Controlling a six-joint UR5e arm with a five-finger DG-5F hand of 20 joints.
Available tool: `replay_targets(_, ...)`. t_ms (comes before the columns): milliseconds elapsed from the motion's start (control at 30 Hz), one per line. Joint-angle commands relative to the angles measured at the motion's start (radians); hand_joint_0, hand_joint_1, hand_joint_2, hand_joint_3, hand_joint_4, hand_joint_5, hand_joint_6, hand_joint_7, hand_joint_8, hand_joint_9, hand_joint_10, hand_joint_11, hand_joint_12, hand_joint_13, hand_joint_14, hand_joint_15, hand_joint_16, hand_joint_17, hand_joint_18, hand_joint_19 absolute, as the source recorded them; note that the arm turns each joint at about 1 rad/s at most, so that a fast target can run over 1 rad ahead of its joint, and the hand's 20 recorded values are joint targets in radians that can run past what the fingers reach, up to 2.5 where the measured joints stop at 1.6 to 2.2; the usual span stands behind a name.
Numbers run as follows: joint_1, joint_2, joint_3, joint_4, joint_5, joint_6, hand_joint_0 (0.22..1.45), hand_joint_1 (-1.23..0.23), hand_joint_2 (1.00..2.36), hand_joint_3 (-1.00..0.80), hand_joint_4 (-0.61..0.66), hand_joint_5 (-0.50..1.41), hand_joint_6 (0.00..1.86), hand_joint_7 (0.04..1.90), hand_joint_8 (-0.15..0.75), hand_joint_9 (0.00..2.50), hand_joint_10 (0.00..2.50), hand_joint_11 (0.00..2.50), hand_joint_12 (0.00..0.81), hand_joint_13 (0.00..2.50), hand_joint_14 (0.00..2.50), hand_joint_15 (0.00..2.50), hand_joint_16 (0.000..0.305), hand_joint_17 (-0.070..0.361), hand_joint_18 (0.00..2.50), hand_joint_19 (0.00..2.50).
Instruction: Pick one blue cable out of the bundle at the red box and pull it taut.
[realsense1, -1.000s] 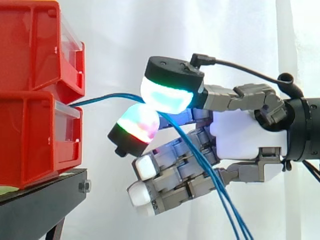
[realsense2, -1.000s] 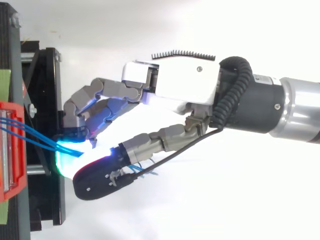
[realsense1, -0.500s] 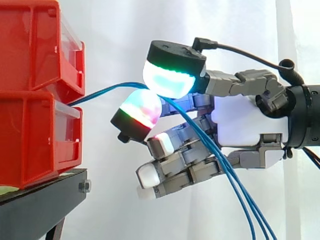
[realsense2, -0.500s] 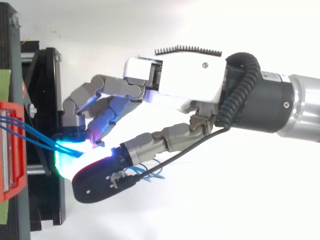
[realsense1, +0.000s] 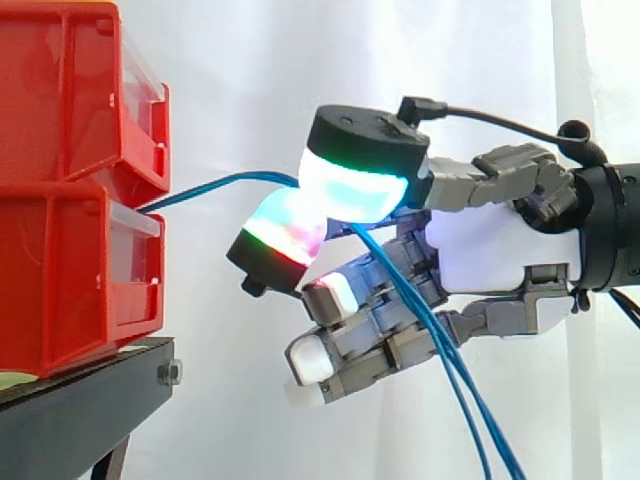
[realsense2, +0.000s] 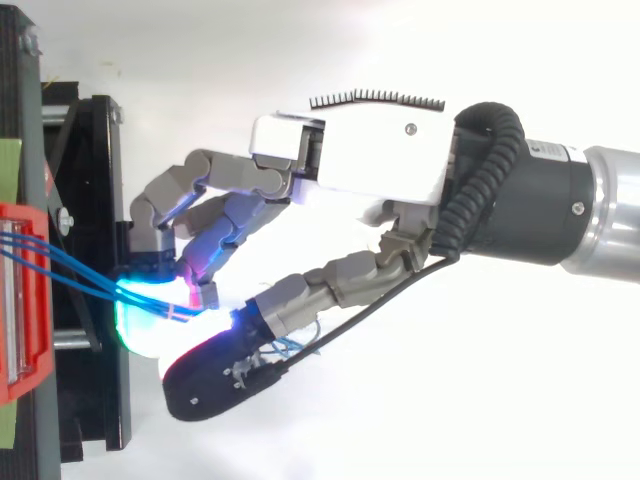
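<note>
White curtain is hanging behind everything, plain and bright. At centre right of the side view, the hand is reaching toward the left and pinching a blue cable between two glowing pads (one above, one below), while its other fingers are curling loosely underneath. From the pinch, the cable is running left in a shallow arch into the gap between two stacked red boxes at the left edge. In the top view, the bundle is fanning from the boxes toward the pads as several strands, so I cannot tell whether one strand or more is sitting in the pinch. Loose blue lengths are trailing down past the palm to the lower right.

The arch suggests slack is remaining. Pulling well probably means holding the pinch firm, drawing straight rightward away from the boxes, and watching that neighbouring strands are not dragging along.

Below the boxes, a black stand is carrying them at lower left.
</note>
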Motion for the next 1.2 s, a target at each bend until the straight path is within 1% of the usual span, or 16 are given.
replay_targets(0,0.0,0.001,0.0,-0.008,0.0,0.0,0.75,-0.89,1.0,-0.48,0.02,-0.2,0.92,0.91,0.301,0.94,0.01,1.05,0.353,0.84,0.02,0.58,0.051,0.115,0.53,0.1)
replay_targets(133,0.0,-0.001,0.0,-0.014,0.001,0.0,0.77,-0.89,1.0,-0.5,0.04,-0.21,0.92,0.89,0.299,0.94,0.01,1.05,0.353,0.85,0.02,0.58,0.051,0.115,0.54,0.1)
replay_targets(167,0.0,-0.001,0.0,-0.015,0.001,0.0,0.76,-0.89,1.0,-0.5,0.06,-0.2,0.92,0.88,0.294,0.93,0.01,1.06,0.353,0.85,0.02,0.58,0.051,0.115,0.55,0.1)
replay_targets(200,0.0,0.001,0.0,-0.018,0.0,0.0,0.74,-0.88,1.0,-0.5,0.07,-0.2,0.91,0.88,0.296,0.94,0.01,1.05,0.353,0.85,0.02,0.58,0.051,0.115,0.55,0.11)
replay_targets(267,0.0,0.001,0.0,-0.018,0.0,0.0,0.65,-0.85,1.0,-0.5,0.08,-0.2,0.91,0.87,0.304,0.94,0.01,1.06,0.357,0.85,0.02,0.6,0.051,0.114,0.54,0.14)
replay_targets(333,0.0,0.001,0.0,-0.018,0.0,0.0,0.58,-0.81,1.0,-0.5,0.09,-0.2,0.91,0.88,0.309,0.94,0.01,1.06,0.365,0.85,0.02,0.6,0.051,0.116,0.53,0.16)
replay_targets(433,0.001,-0.001,0.0,-0.018,0.001,0.0,0.55,-0.77,1.0,-0.5,0.1,-0.2,0.91,0.87,0.324,0.95,0.01,1.06,0.376,0.85,0.02,0.6,0.053,0.119,0.54,0.17)
replay_targets(533,0.0,-0.001,-0.001,-0.018,0.001,0.0,0.54,-0.74,1.0,-0.5,0.11,-0.2,0.9,0.88,0.329,0.95,0.01,1.05,0.384,0.85,0.02,0.6,0.054,0.121,0.54,0.18)
replay_targets(600,0.0,-0.001,0.0,-0.018,0.0,0.0,0.54,-0.71,1.0,-0.5,0.1,-0.19,0.9,0.88,0.326,0.96,0.01,1.05,0.382,0.85,0.02,0.6,0.053,0.12,0.53,0.18)
replay_targets(733,0.0,-0.001,0.0,-0.018,0.001,0.0,0.61,-0.67,1.0,-0.5,0.1,-0.19,0.9,0.9,0.321,0.96,0.02,1.05,0.375,0.85,0.02,0.6,0.051,0.115,0.52,0.19)
replay_targets(800,0.001,0.001,-0.001,-0.018,0.001,0.0,0.63,-0.68,1.0,-0.48,0.08,-0.19,0.9,0.92,0.323,0.97,0.01,1.06,0.377,0.85,0.02,0.59,0.051,0.115,0.52,0.19)
replay_targets(867,0.0,-0.001,0.0,-0.018,0.0,0.0,0.66,-0.72,1.01,-0.43,0.05,-0.19,0.9,0.94,0.318,0.96,0.01,1.06,0.375,0.85,0.02,0.58,0.05,0.113,0.53,0.18)
replay_targets(1000,0.0,0.001,0.0,-0.018,0.0,0.0,0.7,-0.78,1.01,-0.42,-0.02,-0.19,0.91,0.93,0.308,0.96,0.01,1.07,0.371,0.84,0.02,0.58,0.05,0.112,0.54,0.16)
replay_targets(1033,0.0,0.001,0.0,-0.018,0.0,0.0,0.72,-0.81,1.01,-0.44,-0.04,-0.19,0.92,0.93,0.306,0.95,0.01,1.07,0.37,0.84,0.02,0.57,0.05,0.112,0.55,0.14)
replay_targets(1067,0.0,0.001,0.0,-0.017,0.0,0.0,0.74,-0.84,1.0,-0.47,-0.04,-0.2,0.92,0.97,0.301,0.94,0.01,1.06,0.362,0.83,0.02,0.57,0.05,0.111,0.55,0.13)
replay_targets(1167,0.0,-0.001,-0.001,-0.015,0.0,0.0,0.78,-0.88,1.0,-0.5,-0.06,-0.2,0.92,0.94,0.29,0.94,0.01,1.07,0.352,0.83,0.02,0.57,0.049,0.111,0.56,0.12)
